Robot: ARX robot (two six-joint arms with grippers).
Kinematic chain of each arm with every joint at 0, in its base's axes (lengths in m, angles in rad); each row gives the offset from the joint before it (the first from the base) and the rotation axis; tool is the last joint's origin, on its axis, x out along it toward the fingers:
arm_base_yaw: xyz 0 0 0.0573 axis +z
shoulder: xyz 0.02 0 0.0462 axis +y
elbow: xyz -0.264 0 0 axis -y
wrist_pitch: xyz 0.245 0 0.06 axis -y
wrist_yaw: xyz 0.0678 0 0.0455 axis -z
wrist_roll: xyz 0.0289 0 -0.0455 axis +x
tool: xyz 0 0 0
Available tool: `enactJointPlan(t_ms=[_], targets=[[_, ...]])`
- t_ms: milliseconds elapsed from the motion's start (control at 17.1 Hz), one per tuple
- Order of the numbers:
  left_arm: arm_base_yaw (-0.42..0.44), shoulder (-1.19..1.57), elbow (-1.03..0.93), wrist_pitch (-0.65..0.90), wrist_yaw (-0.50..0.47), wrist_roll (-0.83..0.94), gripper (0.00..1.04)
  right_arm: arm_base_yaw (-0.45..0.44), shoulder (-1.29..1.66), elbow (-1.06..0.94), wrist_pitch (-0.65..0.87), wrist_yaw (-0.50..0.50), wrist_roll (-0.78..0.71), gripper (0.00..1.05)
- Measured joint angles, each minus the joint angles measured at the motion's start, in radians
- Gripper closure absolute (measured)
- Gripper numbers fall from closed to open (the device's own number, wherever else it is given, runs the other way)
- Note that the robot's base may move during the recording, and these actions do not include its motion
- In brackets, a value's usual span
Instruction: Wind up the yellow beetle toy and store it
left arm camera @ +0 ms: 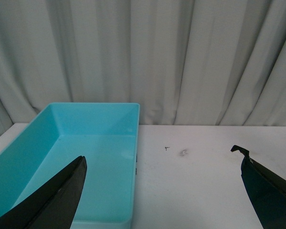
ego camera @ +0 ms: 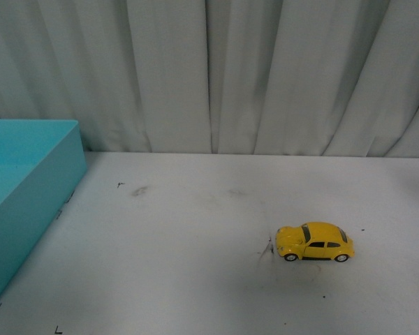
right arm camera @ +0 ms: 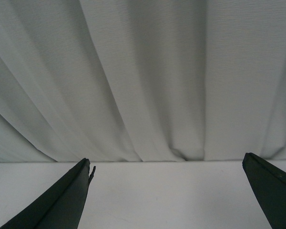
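Yellow beetle toy (ego camera: 314, 242) sits on the white desk (ego camera: 181, 279), right of centre in the front view and on the near half of the surface. It stands upright on all four wheels. Long axis runs left-right across the desk. Nose looks to point left, toward the teal box (ego camera: 28, 202), with the rear to the right. One side panel faces the camera. A small dark scuff on the desk lies just beside the nose. Toy and box are well apart, with bare desk between them.

Neither arm shows in the front view.

In the left wrist view, the left hand (left arm camera: 159, 155) is spread wide, its two dark fingers (left arm camera: 62, 200) far apart at the frame edges. It grips and touches nothing. The open-topped teal box lies below and ahead of one finger.

In the right wrist view, the right hand (right arm camera: 167, 160) is also spread wide, holding and touching nothing. Only desk and the grey-white curtain (right arm camera: 143, 71) lie ahead of it. The toy is not in either wrist view.
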Motion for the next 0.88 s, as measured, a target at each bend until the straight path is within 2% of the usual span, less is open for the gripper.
enactJointPlan(t_ms=[59, 293, 527, 762, 879], targets=[[0.000, 0.000, 0.000, 0.000, 0.000, 0.000, 0.07, 0.029, 0.047, 0.055, -0.022, -0.013, -0.019, 0.07], [0.000, 0.000, 0.000, 0.000, 0.000, 0.000, 0.07, 0.158, 0.150, 0.246, -0.178, -0.175, -0.163, 0.07], [0.000, 0.000, 0.000, 0.000, 0.000, 0.000, 0.07, 0.224, 0.208, 0.302, -0.337, -0.289, -0.349, 0.07], [0.000, 0.000, 0.000, 0.000, 0.000, 0.000, 0.07, 0.260, 0.302, 0.378, -0.626, -0.428, -0.686, 0.07], [0.000, 0.000, 0.000, 0.000, 0.000, 0.000, 0.07, 0.260, 0.366, 0.439, -0.784, -0.446, -0.880, 0.07]])
